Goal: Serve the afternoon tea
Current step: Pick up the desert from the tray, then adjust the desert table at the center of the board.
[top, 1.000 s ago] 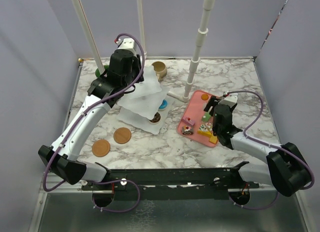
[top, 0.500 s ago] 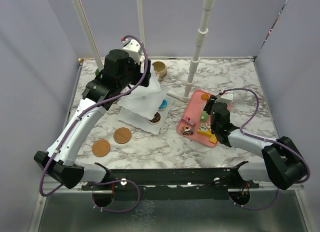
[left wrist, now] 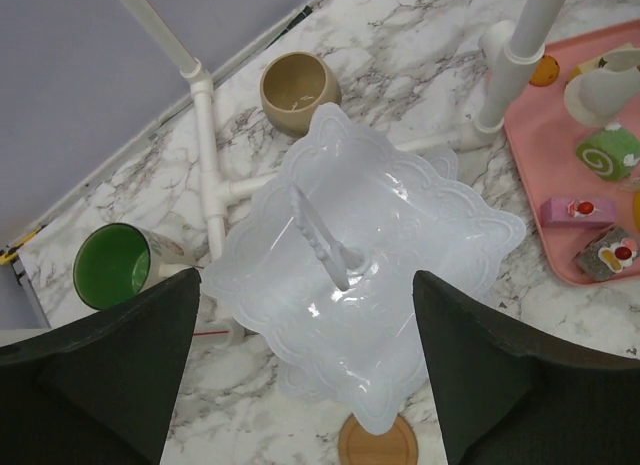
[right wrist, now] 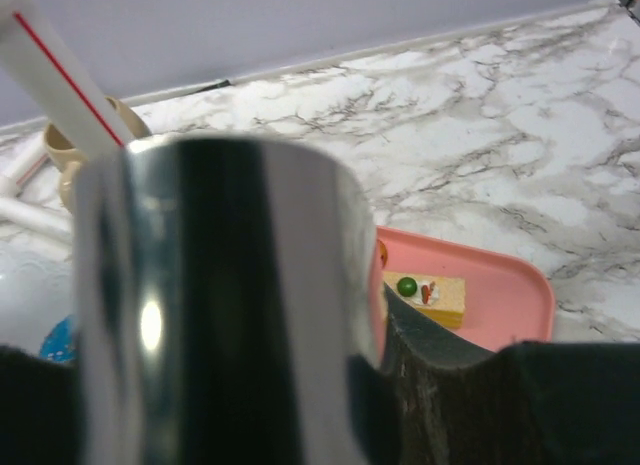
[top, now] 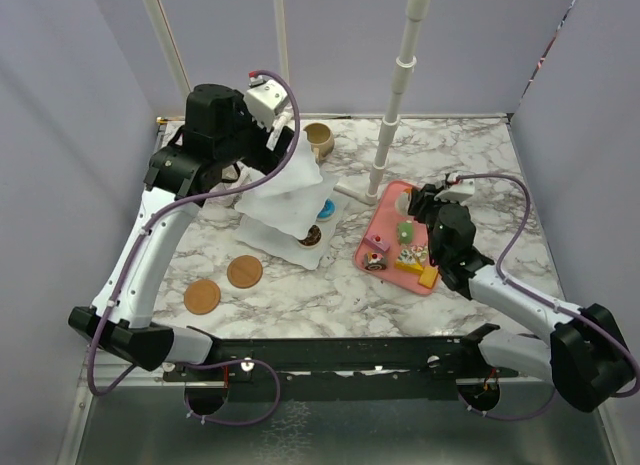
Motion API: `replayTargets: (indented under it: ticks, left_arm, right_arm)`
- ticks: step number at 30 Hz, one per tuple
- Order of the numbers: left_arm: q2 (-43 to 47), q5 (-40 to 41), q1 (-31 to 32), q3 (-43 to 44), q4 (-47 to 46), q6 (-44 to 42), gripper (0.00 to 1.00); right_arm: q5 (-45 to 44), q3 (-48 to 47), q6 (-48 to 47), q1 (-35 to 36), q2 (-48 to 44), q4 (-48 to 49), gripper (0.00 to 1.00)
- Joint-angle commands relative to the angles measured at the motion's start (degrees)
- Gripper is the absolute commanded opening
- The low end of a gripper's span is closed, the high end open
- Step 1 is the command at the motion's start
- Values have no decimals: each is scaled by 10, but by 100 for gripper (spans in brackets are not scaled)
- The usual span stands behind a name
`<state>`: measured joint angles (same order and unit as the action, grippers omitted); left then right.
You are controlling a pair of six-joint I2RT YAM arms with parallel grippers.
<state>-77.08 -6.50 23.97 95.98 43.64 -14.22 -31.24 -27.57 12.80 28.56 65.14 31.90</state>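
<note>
The white three-tier stand (top: 290,200) stands at mid-table, its top plate (left wrist: 380,245) and thin handle (left wrist: 320,230) straight below my left gripper (left wrist: 305,285). That gripper is open and high above it, touching nothing. A blue donut (top: 326,208) and a chocolate donut (top: 311,235) lie on the lower plates. The green-lined mug (left wrist: 112,265) and tan mug (left wrist: 298,85) sit behind the stand. My right gripper (top: 425,200) hovers over the pink tray, shut on a metal cup or small jug, which fills its view. A yellow cake slice (right wrist: 435,290) shows beside it.
The pink tray (top: 385,220) holds a green roll (left wrist: 612,155), a pink slice (left wrist: 570,207), a brown slice (left wrist: 607,253) and an orange piece (left wrist: 545,73). A white pole (top: 395,95) rises by the tray's far corner. Two wooden coasters (top: 244,272) (top: 201,296) lie front left.
My left gripper has opened wide and lifted up and back from the stand's handle. My right jaws have narrowed onto the metal cup or small jug, with that arm shifting slightly over the tray.
</note>
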Motion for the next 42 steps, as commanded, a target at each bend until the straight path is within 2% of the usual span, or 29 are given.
replayTargets:
  ticks: [1,4,8,11,13,21,25,29,32,35,42]
  left_arm:
    - [-30,-113,-36,67,71,-95,90]
    - [-60,-196,-55,115,141,-156,91]
    - [-107,-263,-70,170,236,-244,90]
    - [-148,-282,-87,207,302,-304,88]
    - [-167,-289,-102,215,312,-314,86]
    - [-140,-399,-148,135,248,-346,79]
    - [-100,-466,-175,29,131,-282,76]
    - [-59,-487,-179,-72,8,-205,76]
    - [-44,-496,-179,-112,-65,-144,75]
    - [-43,-504,-179,-130,-107,-110,73]
    - [-65,-542,-180,-94,-115,-106,75]
  right_arm:
    - [34,-17,1,15,-32,-36,29]
    - [43,-14,7,19,-44,-43,29]
    - [55,-13,10,20,-54,-47,29]
    - [59,-11,11,20,-62,-50,29]
    - [56,-9,10,20,-66,-51,29]
    - [54,-3,10,20,-81,-52,29]
    - [54,-4,10,21,-87,-52,29]
    - [54,0,11,20,-94,-52,29]
    - [55,1,12,20,-95,-52,29]
    - [58,2,16,20,-95,-52,29]
    - [58,7,23,20,-104,-55,29]
